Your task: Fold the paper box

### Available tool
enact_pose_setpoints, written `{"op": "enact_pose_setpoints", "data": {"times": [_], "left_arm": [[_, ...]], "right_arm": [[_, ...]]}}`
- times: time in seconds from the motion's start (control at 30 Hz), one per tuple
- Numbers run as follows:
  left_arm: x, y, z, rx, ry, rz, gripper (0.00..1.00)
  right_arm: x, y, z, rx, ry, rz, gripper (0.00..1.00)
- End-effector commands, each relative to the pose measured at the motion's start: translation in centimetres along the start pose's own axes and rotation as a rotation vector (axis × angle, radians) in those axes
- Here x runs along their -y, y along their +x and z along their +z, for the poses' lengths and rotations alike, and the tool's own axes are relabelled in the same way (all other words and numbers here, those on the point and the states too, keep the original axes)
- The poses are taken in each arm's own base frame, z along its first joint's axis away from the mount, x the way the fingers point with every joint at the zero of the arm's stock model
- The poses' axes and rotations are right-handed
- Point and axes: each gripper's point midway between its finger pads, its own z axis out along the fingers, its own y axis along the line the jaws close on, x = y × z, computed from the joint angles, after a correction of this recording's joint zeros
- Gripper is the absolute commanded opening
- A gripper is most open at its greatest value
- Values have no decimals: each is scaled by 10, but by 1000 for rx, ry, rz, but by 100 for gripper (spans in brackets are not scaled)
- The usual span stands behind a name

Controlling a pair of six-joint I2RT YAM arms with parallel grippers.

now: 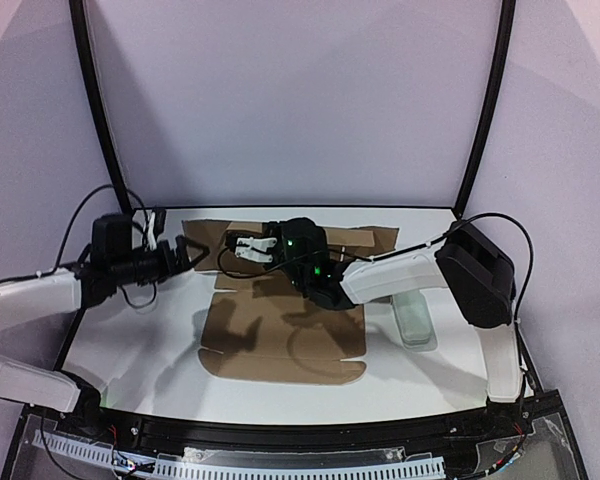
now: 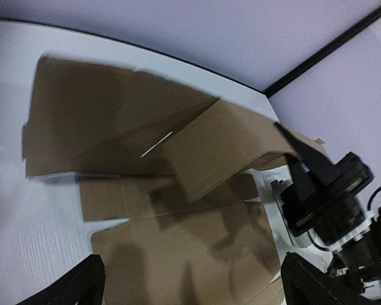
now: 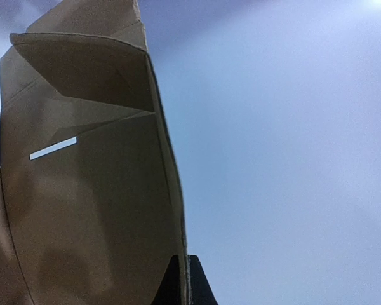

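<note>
The paper box (image 1: 280, 335) is a brown cardboard sheet lying mostly flat in the middle of the table. One flap (image 2: 222, 146) stands lifted near its far side. My right gripper (image 1: 238, 243) reaches in from the right and is shut on that flap's edge. In the right wrist view the two black fingertips (image 3: 176, 283) pinch the thin cardboard edge, and the panel (image 3: 89, 210) with its white slit rises to the left. My left gripper (image 1: 195, 250) hovers at the sheet's left far corner, open and holding nothing. Its fingers (image 2: 82, 286) stand wide apart over the flat cardboard (image 2: 101, 114).
A small pale grey-green oblong object (image 1: 412, 318) lies on the table just right of the cardboard, under the right arm. Black frame poles (image 1: 485, 110) rise at the back corners. The white table edge (image 1: 280, 405) runs close to the sheet's near side.
</note>
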Motion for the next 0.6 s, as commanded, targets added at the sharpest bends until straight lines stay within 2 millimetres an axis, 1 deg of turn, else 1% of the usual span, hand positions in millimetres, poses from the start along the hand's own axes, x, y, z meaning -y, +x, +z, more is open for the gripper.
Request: {"op": "enact_pose_setpoints", "data": {"times": [0.0,0.07,0.13,0.2,0.23,0.27,0.3,0.37,0.43,0.5,0.53,0.57], "left_arm": [[-31,31,-5,19,-80,-106,99],[-38,34,-2,29,-97,-133,99],[-54,38,5,38,-150,-156,99],[-57,34,10,61,-151,-150,99],[-62,38,15,47,-160,-152,99],[-59,31,19,67,-144,-137,99],[-64,35,24,53,-150,-130,99],[-65,33,37,43,-135,-113,99],[-66,33,43,32,-135,-97,99],[-67,31,52,28,-127,-81,99],[-65,28,52,36,-119,-78,99],[-67,30,56,28,-120,-77,99]], "right_arm": [[-16,16,9,-65,-31,-10,0],[-15,15,9,-62,-44,1,0],[-12,14,8,-59,-63,19,0],[-9,14,7,-53,-76,28,0],[-6,13,7,-47,-79,31,0],[-3,14,8,-47,-90,32,0],[-1,14,8,-45,-95,36,0],[14,16,10,-39,-104,55,0],[23,16,11,-38,-119,67,0],[46,13,9,-14,-114,92,0],[50,11,7,-9,-111,94,0],[55,10,5,-1,-111,97,0]]}}
